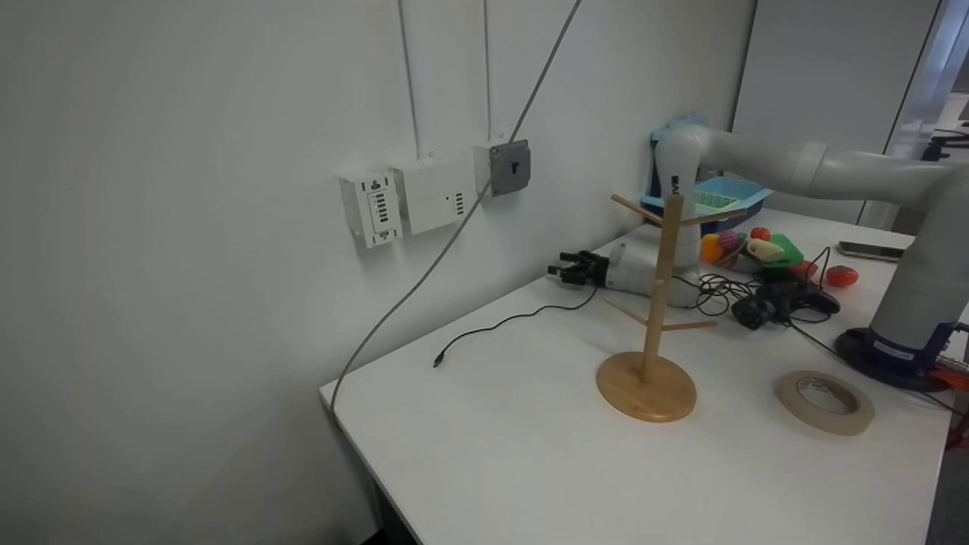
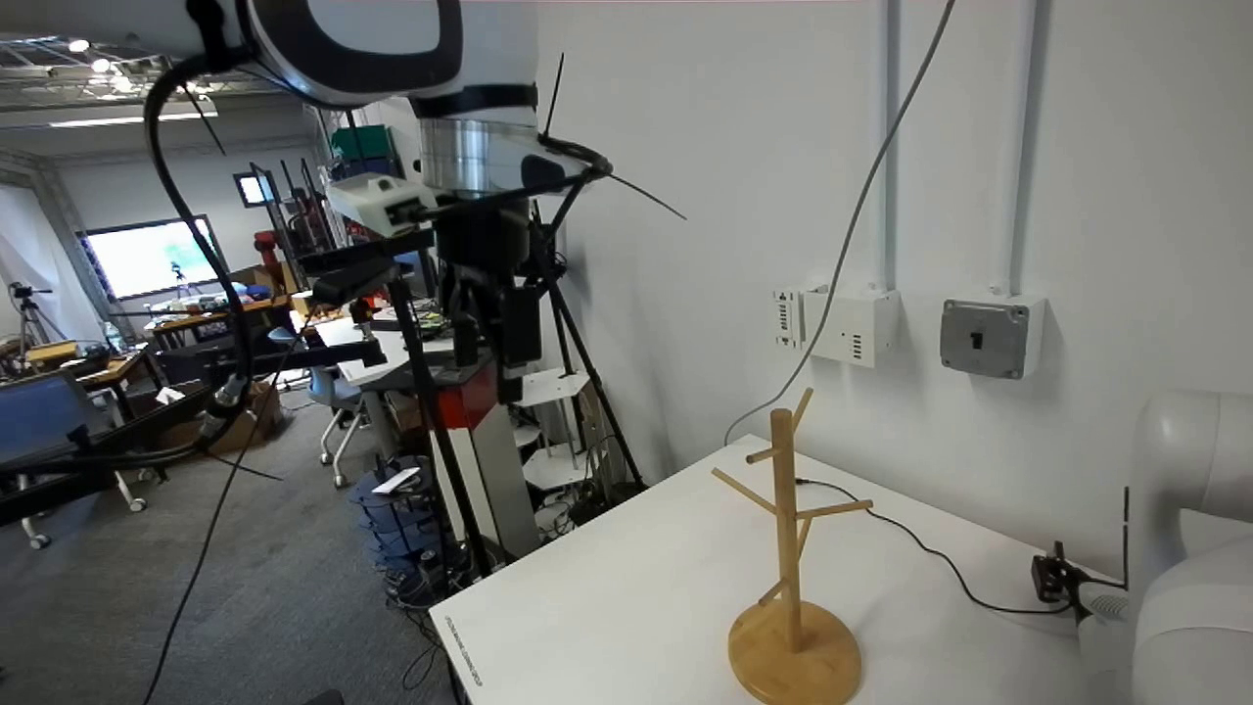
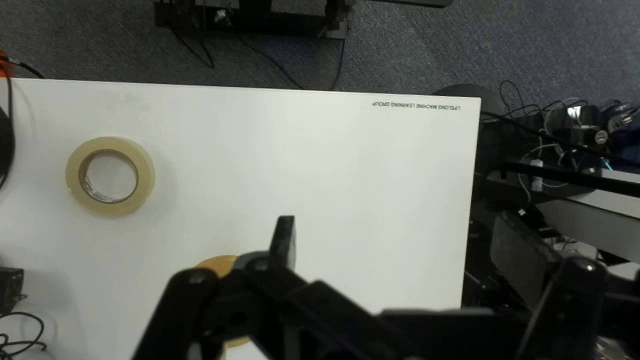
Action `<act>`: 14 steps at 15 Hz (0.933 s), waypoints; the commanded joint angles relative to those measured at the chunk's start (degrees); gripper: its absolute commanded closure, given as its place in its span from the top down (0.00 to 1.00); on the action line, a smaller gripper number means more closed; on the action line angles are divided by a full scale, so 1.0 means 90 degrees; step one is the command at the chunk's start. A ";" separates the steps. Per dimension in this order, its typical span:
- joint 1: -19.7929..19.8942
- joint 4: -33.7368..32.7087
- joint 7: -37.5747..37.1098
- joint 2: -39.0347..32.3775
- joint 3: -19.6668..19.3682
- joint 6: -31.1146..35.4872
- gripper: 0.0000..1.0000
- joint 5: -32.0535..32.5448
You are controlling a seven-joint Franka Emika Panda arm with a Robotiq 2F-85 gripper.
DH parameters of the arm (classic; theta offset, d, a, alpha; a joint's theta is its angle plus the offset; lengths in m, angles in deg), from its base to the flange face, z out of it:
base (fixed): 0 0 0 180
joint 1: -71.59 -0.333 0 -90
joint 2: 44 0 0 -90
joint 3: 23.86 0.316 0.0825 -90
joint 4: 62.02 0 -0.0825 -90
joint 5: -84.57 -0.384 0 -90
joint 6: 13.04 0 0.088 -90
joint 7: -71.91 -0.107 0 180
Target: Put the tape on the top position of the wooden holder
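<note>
Beige tape (image 1: 825,424) lay flat on the white table (image 1: 530,454), near the wooden holder (image 1: 658,303) but apart from its round base; the holder stood upright, pegs angled off its post. I had the gripper (image 3: 392,240) spread wide and holding nothing (mostly white tabletop filled the gap in my wrist view, where the linkage hid some of that base). In an exterior view, a second grey arm (image 1: 817,170) arched behind the holder, with bright fruit-like pieces (image 1: 764,250) and a blue bin (image 1: 757,194) near it.
</note>
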 commanded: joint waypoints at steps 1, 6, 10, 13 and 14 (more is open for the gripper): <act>0.0183 0.0535 0.0076 0.0336 0.0044 0.0224 1.00 0.0425; 0.0363 0.1372 0.0161 0.0695 -0.0056 0.0837 1.00 0.1085; 0.0555 0.2010 0.0178 0.0828 -0.0186 0.1767 1.00 0.1531; 0.0549 0.1872 0.0014 0.0581 -0.0166 0.1770 1.00 0.1514; 0.0581 0.1973 0.0015 0.0592 -0.0186 0.1916 1.00 0.1570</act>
